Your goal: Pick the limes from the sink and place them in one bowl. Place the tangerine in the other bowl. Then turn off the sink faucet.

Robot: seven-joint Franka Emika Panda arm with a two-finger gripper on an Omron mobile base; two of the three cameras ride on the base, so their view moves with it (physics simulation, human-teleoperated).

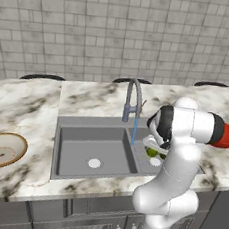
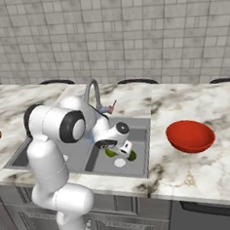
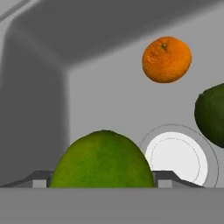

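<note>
The light lime (image 3: 103, 159) sits between the gripper (image 3: 103, 179) fingers in the sink (image 1: 82, 148). Whether they clamp it cannot be told. The tangerine (image 3: 166, 59) lies beyond.

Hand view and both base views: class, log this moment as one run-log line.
stage: lime pick | gripper: around lighter lime in sink | tangerine, darker lime: in basin | red bowl: empty | faucet: running

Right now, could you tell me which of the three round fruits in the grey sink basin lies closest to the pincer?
The lighter green lime, sitting right between the pincer tips; the darker green lime and orange tangerine lie farther off.
</note>
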